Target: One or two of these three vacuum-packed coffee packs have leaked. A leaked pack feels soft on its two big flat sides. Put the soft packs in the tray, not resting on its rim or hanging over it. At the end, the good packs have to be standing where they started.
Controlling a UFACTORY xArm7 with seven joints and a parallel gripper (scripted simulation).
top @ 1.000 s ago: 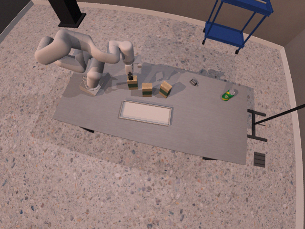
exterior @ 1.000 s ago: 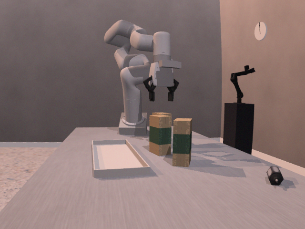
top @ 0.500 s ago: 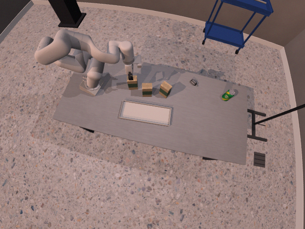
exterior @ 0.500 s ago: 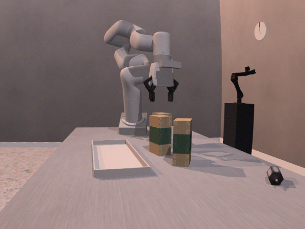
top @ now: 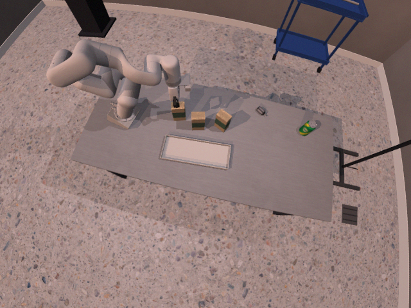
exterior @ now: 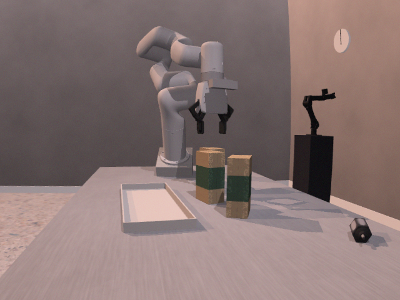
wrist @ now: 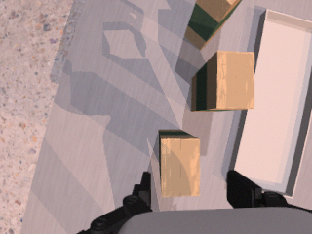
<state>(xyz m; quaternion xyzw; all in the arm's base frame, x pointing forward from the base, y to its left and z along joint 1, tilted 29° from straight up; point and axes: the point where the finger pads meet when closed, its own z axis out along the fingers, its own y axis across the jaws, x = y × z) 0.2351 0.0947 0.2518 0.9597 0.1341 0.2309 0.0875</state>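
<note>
Three tan coffee packs with a green band stand in a row behind the tray point(top: 196, 153) point(exterior: 151, 203) point(wrist: 278, 97). The pack nearest the arm's base point(top: 178, 111) point(wrist: 179, 166) is mostly hidden behind the middle one in the exterior view, where only its top point(exterior: 212, 149) shows. The middle pack point(top: 198, 120) point(exterior: 210, 177) point(wrist: 229, 80) and the turned end pack point(top: 222, 120) point(exterior: 239, 187) point(wrist: 210, 19) stand further along. My gripper point(top: 174, 100) point(exterior: 211, 130) point(wrist: 188, 185) is open and empty. It hangs straight above the pack nearest the base, fingers pointing down on either side of it.
A green can point(top: 307, 128) lies at the table's far right. A small black cylinder point(top: 261, 110) point(exterior: 360, 229) lies on the table beyond the packs. A blue cart point(top: 315, 29) and a black pedestal point(exterior: 312, 164) stand on the floor, off the table.
</note>
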